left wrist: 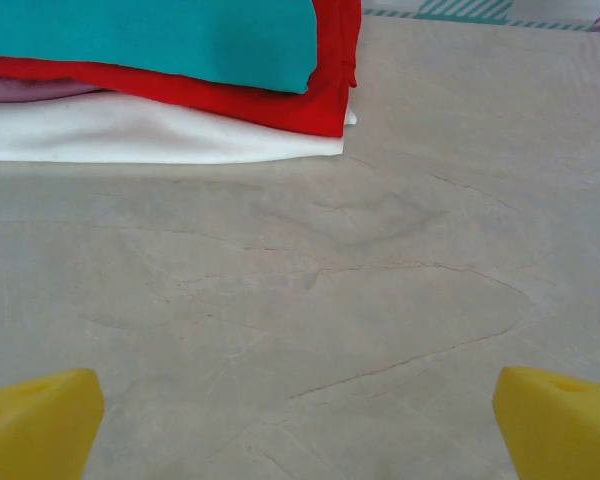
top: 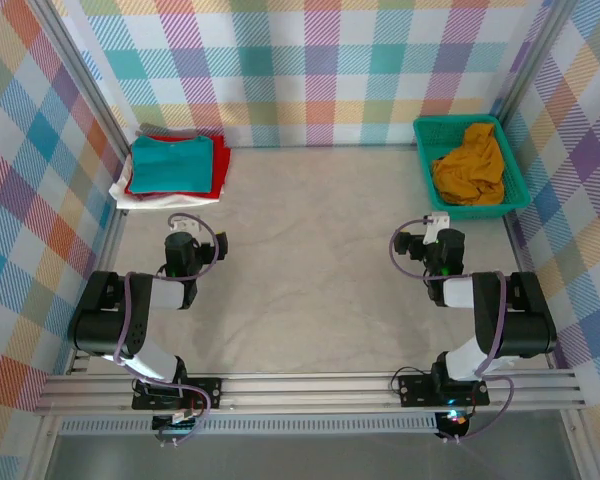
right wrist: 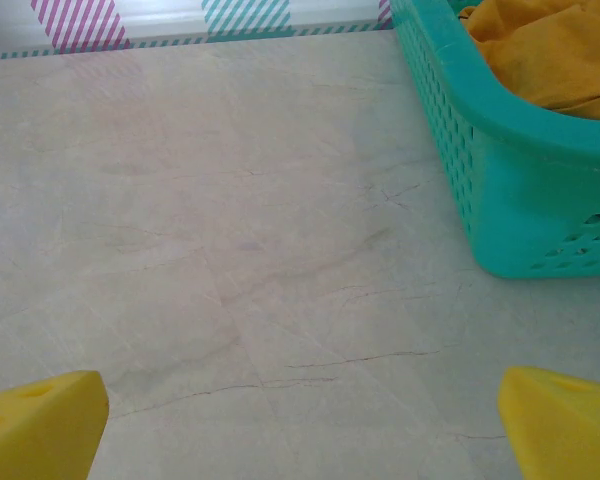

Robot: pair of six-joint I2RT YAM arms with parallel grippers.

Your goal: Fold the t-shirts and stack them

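Mustard tee point(top: 470, 165) could drag the basket point(top: 455, 122) along if the right gripper point(right wrist: 300, 425), spread wide like the left gripper point(left wrist: 298, 425), catches mesh.

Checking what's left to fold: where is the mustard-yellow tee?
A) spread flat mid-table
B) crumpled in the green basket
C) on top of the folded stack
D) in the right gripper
B: the mustard-yellow tee lies crumpled inside the green basket at the table's far right corner.
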